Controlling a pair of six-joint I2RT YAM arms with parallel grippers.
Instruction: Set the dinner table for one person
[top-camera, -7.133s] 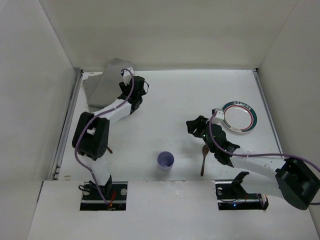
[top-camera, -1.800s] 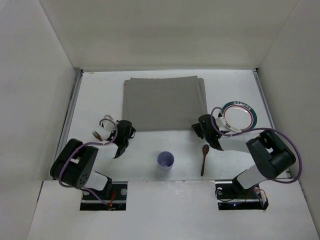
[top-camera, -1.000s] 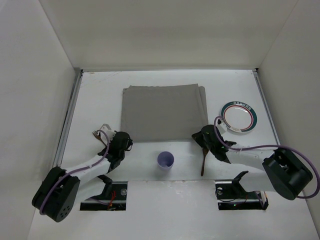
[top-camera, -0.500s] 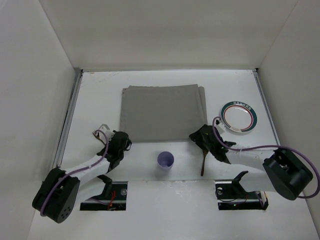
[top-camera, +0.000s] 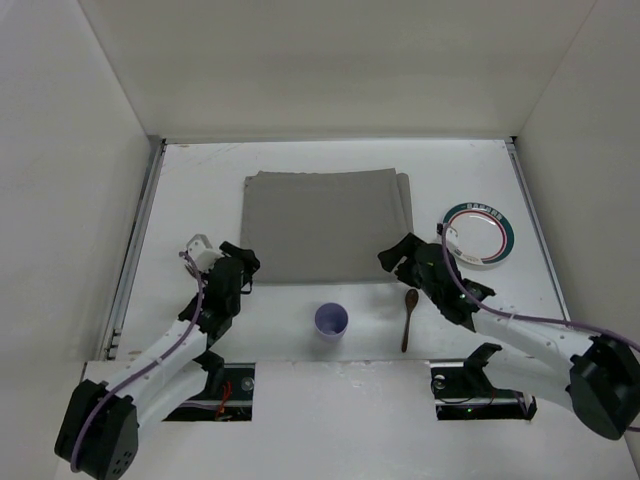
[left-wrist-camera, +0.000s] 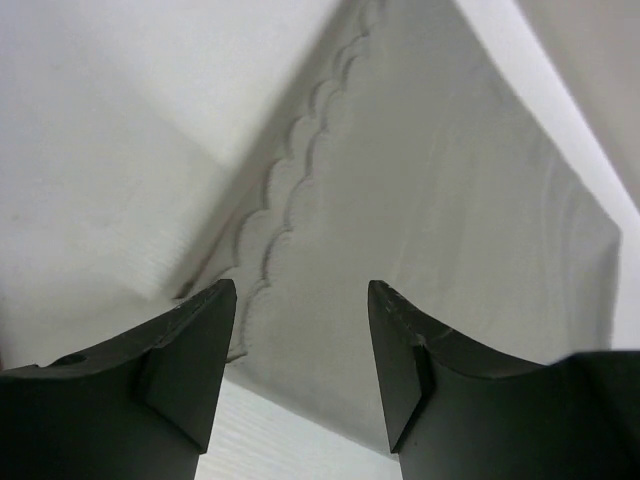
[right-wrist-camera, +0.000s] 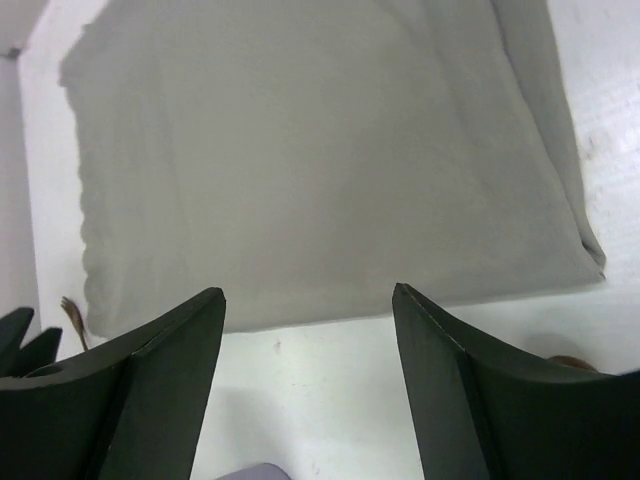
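Worktop: the white worktop (top-camera: 330, 165) forms the floor of the enclosure, with rails along its left and right sides. It carries every item listed below.
Placemat: the grey placemat (top-camera: 325, 225) lies spread at the far centre of the worktop.
Change: seven seconds earlier we saw the placemat bunched at the far left under the left arm. It is now opened out and centred. Within the last half second both grippers have risen from its near edge.
Meaning for the task: we judge the mat-laying step to be complete. The plate, cup and cutlery have not yet been brought to the mat.
Cup: the lilac cup (top-camera: 331, 320) stands at near centre, just off the mat's near edge.
Spoon: the wooden spoon (top-camera: 408, 318) lies right of the cup, off the mat.
Plate: the green-rimmed plate (top-camera: 479, 235) sits right of the mat, apart from it.
Left gripper: the left gripper (top-camera: 240, 262) hovers at the mat's near-left corner, fingers spread and holding nothing.
Right gripper: the right gripper (top-camera: 397, 255) hovers at the near-right corner, likewise spread and empty.
Hidden or unclear:
- Fork (right-wrist-camera: 72, 315): only its tines show, at the left edge of the right wrist view. Overhead, the left arm covers it.
- Mat, right edge: it shows a doubled strip.
- Mat, near-left corner: it casts a shadow in the left wrist view, and we cannot tell whether it lies flat.
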